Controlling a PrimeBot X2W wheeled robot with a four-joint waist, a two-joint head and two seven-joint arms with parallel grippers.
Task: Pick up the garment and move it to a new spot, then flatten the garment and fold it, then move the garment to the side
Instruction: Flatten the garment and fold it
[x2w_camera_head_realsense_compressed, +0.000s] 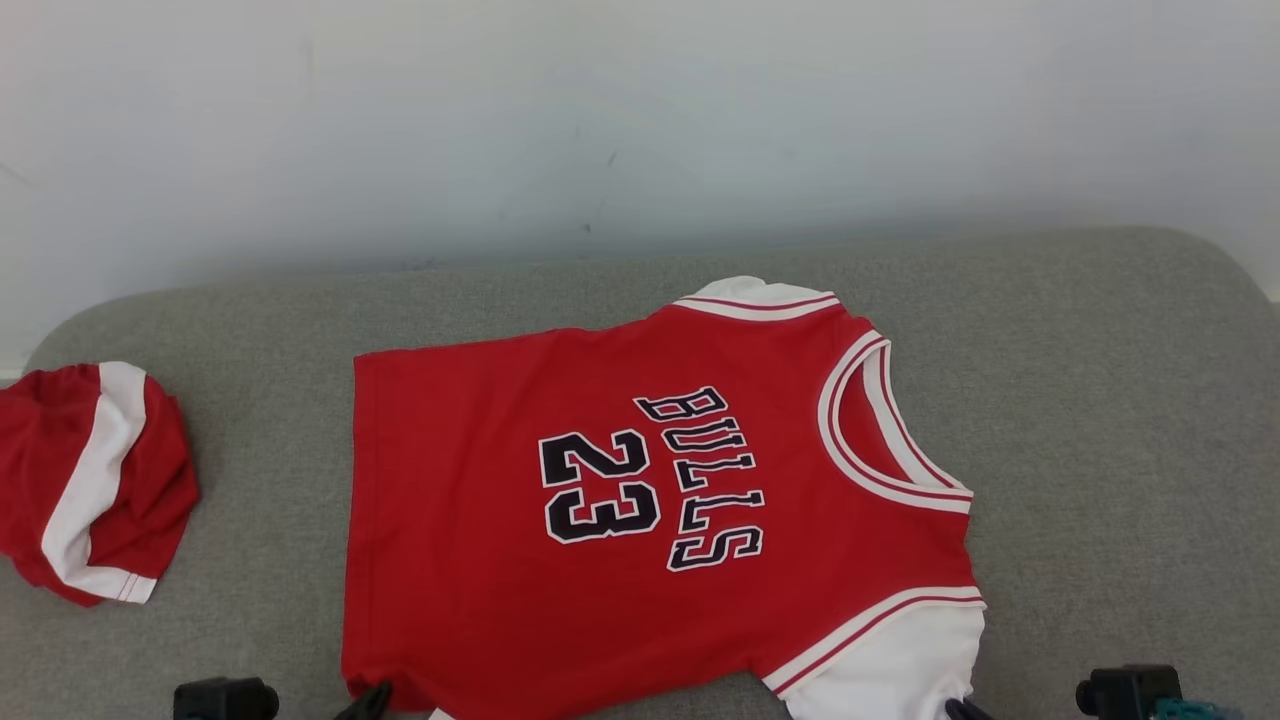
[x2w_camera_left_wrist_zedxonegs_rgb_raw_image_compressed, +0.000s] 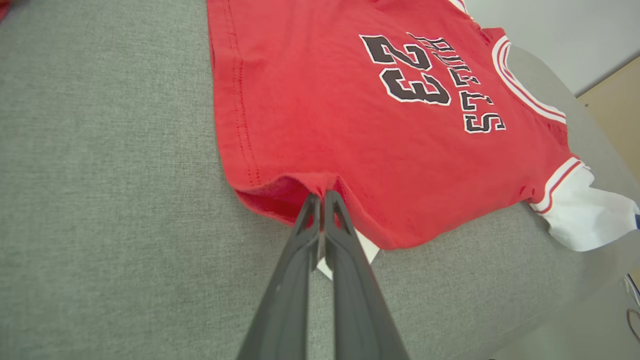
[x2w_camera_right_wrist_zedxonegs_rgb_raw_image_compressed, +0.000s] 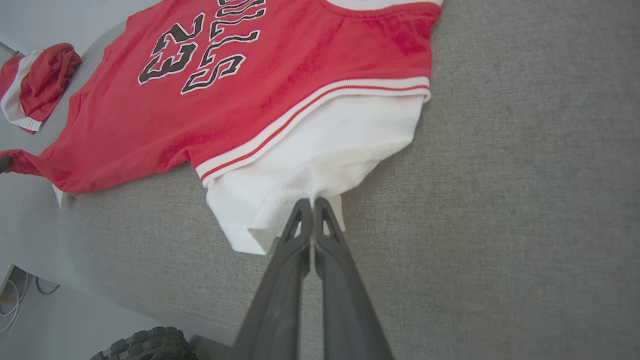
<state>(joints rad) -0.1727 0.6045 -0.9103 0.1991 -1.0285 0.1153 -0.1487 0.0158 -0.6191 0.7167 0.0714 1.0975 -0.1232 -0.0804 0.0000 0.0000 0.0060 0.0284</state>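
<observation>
Fingers of the left gripper pinch the near-left hem of the red jersey; the right gripper clamps its near-right white sleeve. It lies flat (number 23 up) on the grey surface, with a bunched garment well left.

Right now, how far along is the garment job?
Done: the red jersey lies spread flat, print up, on the grey cushion. In hand: left gripper pinches its hem corner, right gripper pinches its white sleeve. Remaining: no fold yet, no move aside.
</observation>
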